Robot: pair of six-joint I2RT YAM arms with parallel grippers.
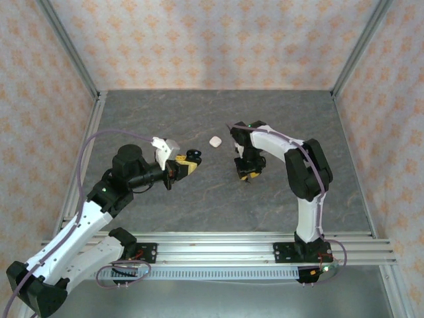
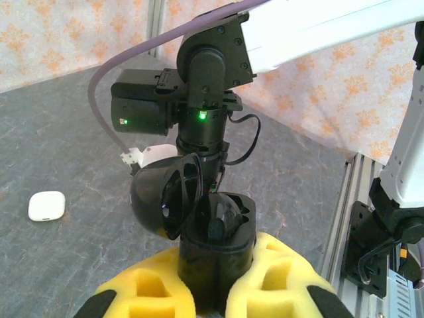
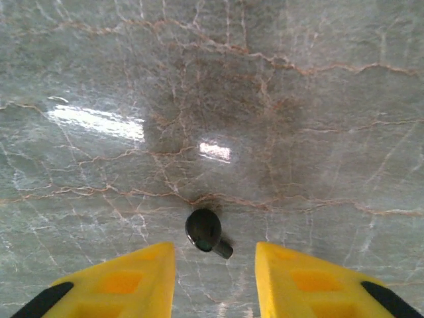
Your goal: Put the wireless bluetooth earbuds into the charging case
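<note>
Top external view, looking down on a grey marbled surface [image 1: 199, 212]. Shows the left pincer [image 1: 180, 165] at centre left, clamped on a black charging case [image 1: 193, 158] with its lid swung open. Shows the right pincer [image 1: 248, 175] just right of centre, pointing down close to the surface. Places a closed white case [image 1: 215, 141] between the two, a little higher in the frame, touching neither.

Right wrist view adds a detail too small to make out from overhead: a black earbud [image 3: 205, 230] lying on the surface at lower centre, between the yellow fingers [image 3: 132, 278], held apart and touching nothing.

Left wrist view adds the inside of the black charging case at lower centre: lid tilted to the left, wells facing up, one seemingly filled by a dark rounded shape, though too dark to say for sure. Puts the white case at far left, resting on the surface.

Judged step: picking up the black earbud for the open case. Next move calls for lowering, closing gently on so small and rounded a piece, then carrying it left to a free well and matching its curve to the hollow.
</note>
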